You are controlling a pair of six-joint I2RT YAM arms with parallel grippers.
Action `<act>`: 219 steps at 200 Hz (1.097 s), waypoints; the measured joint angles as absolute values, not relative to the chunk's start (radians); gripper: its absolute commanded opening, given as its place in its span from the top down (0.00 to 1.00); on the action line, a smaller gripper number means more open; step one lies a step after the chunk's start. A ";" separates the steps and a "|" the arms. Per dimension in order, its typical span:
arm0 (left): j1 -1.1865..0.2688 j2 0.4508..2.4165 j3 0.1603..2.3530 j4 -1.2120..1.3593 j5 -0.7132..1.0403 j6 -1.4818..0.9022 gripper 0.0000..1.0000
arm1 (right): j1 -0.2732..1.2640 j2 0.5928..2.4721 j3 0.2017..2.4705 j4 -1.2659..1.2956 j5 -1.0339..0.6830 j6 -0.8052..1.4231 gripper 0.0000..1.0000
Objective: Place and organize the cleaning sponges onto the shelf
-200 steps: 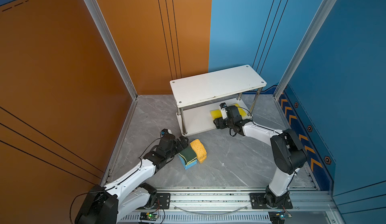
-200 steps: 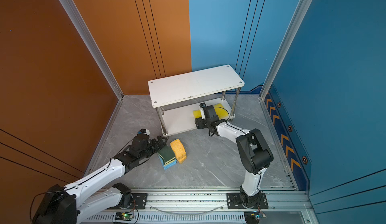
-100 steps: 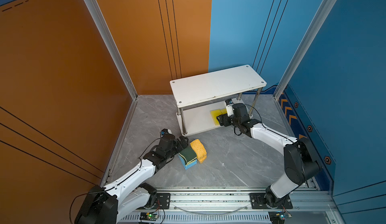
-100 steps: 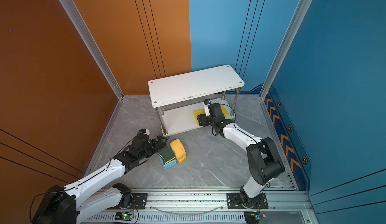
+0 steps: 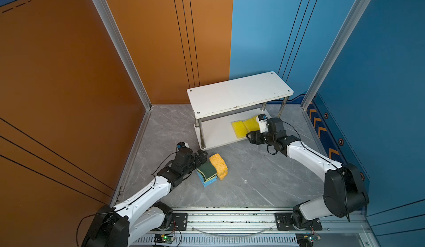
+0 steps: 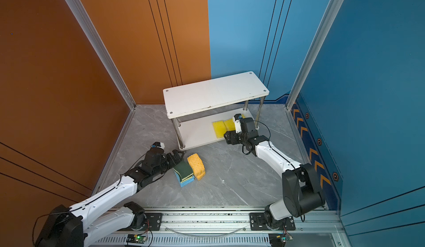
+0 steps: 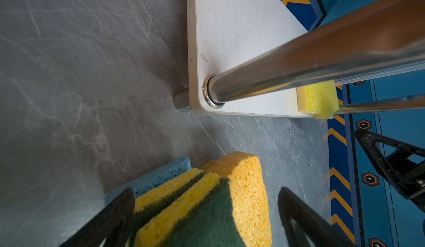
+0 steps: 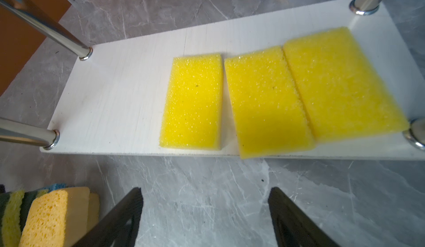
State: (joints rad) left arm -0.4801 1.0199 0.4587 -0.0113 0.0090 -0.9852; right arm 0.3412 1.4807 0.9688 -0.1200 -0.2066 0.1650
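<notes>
The shelf (image 5: 239, 94) stands at the back. Three bright yellow sponges (image 8: 193, 100) (image 8: 266, 100) (image 8: 340, 82) lie side by side on its lower board (image 8: 115, 91). My right gripper (image 8: 205, 190) is open and empty over the floor just in front of that board. A pile lies on the floor: two green-topped sponges (image 7: 207, 220) stacked on a blue one (image 7: 161, 176), with orange sponges (image 7: 248, 188) beside them. My left gripper (image 7: 205, 191) is open and straddles this pile. Floor shows between one finger and the orange sponge.
A chrome post (image 7: 299, 64) of the shelf rises close to the left gripper. The orange wall (image 5: 69, 96) runs along the left arm's side and the blue wall (image 5: 379, 96) along the right arm's side. The grey floor (image 5: 253, 176) lies between pile and right arm.
My right gripper has risen a little and moved to the right along the front edge of the lower board. The left arm has not moved.
</notes>
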 measured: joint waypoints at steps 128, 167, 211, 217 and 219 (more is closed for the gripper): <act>-0.480 1.029 0.459 -0.011 0.009 -0.985 0.03 | 0.326 1.595 0.949 -0.120 -0.268 0.184 0.16; -0.480 1.042 0.459 -0.010 0.009 -0.985 0.03 | 0.326 1.604 0.965 -0.102 -0.280 0.185 0.16; -0.480 1.047 0.459 -0.010 0.009 -0.985 0.02 | 0.326 1.614 0.994 -0.086 -0.286 0.184 0.16; -0.480 1.048 0.459 -0.010 0.009 -0.985 0.02 | 0.326 1.619 1.000 -0.085 -0.286 0.185 0.16; -0.480 1.048 0.459 -0.010 0.009 -0.985 0.03 | 0.326 1.621 1.001 -0.085 -0.286 0.184 0.16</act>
State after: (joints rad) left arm -0.4801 1.0477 0.4587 -0.0105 0.0093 -0.9852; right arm 0.3260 1.6207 1.0012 -0.0853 -0.2859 0.1844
